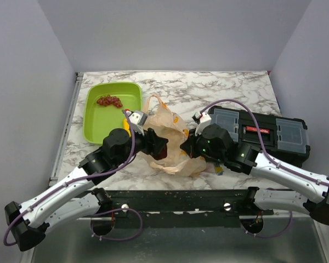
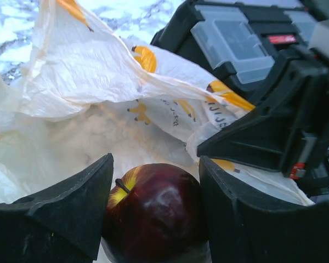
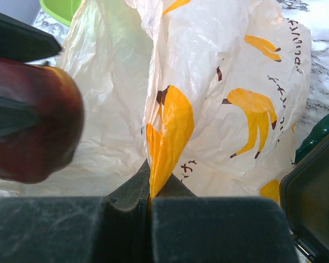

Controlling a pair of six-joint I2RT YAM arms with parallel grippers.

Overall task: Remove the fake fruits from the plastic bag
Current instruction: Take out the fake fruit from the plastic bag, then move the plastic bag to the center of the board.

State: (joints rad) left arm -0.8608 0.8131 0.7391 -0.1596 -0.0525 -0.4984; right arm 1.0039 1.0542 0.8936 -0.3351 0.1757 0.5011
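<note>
**Off-task items on my feed**

I see a lime-green tray [image 1: 101, 125] lying at the far left of the marble table [image 1: 225, 90]. A black case [image 1: 263, 134] with clear lid compartments and a red label lies on the right side, well apart from the tray. Plain grey walls [image 1: 170, 33] close off three sides.

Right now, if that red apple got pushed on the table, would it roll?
Probably: the apple looks round and smooth, so it would likely roll on the marble table. Its glossy skin may be slippery, though the left gripper grips it on both sides. It seems stiff, unlike the crinkly bag.
</note>
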